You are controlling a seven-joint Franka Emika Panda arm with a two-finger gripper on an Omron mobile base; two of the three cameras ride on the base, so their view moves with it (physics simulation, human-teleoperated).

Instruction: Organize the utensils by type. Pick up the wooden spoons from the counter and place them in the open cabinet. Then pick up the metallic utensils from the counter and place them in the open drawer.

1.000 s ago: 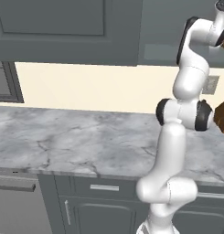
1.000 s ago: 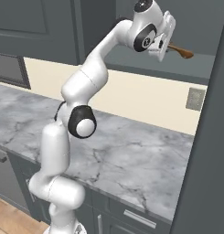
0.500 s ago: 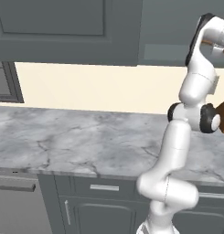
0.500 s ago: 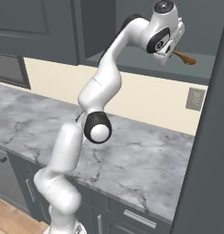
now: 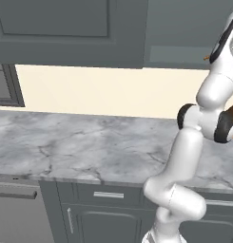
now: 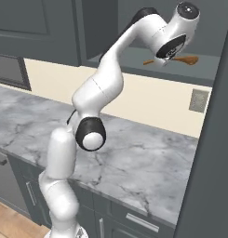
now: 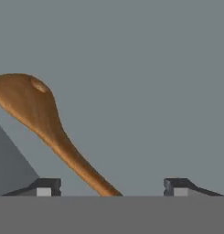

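Here the gripper [image 7: 112,186] stands released around the wooden spoon [image 7: 38,112] (handle end cut off below) in the cabinet [image 6: 199,69].

You see an orange-brown wooden spoon [image 7: 45,123] lying on the grey shelf of the open cabinet [image 6: 134,58], bowl away from the hand and handle toward it. The marble counter [image 5: 89,152] below is long, grey-white and dark-veined.

A smooth, slightly glossy orange-brown wooden spoon [image 7: 45,123] is seen on the matt grey cabinet shelf [image 6: 213,69]. Below the shelf, polished grey-white marble with dark veins forms the counter [image 5: 89,152].
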